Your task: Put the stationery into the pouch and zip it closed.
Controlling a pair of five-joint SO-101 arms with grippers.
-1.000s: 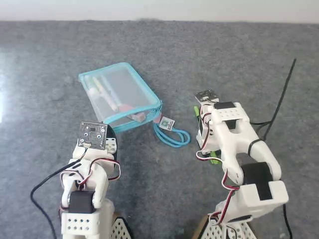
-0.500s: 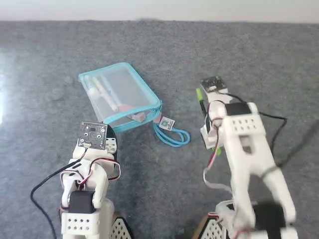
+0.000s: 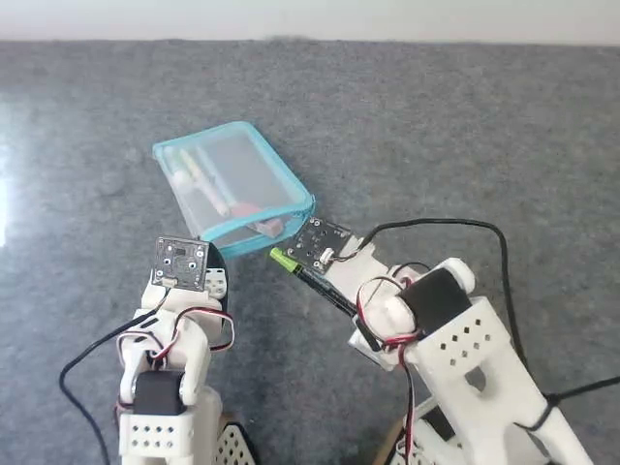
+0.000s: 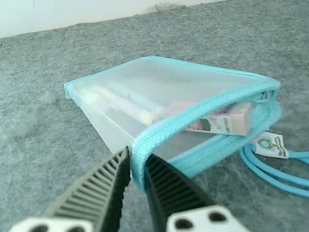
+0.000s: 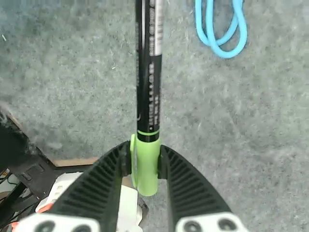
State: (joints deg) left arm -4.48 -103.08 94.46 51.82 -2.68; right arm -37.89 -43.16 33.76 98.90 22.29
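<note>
Pouch (image 3: 232,189): clear with teal trim, lying on the grey tabletop (image 3: 465,126) left of centre; mouth unzipped; pens (image 4: 120,104) and a pink eraser (image 4: 227,121) inside, the eraser at the mouth. Left jaws: clenched on the pouch's teal zip edge at the near corner. Blue strap (image 4: 270,166): looped on the tabletop just beside the mouth end. Marker (image 3: 315,279): black barrel, green cap; tail end near the pouch mouth in the high view. Right jaws: grasping the marker at its green cap, the barrel running straight out from between them.
</note>
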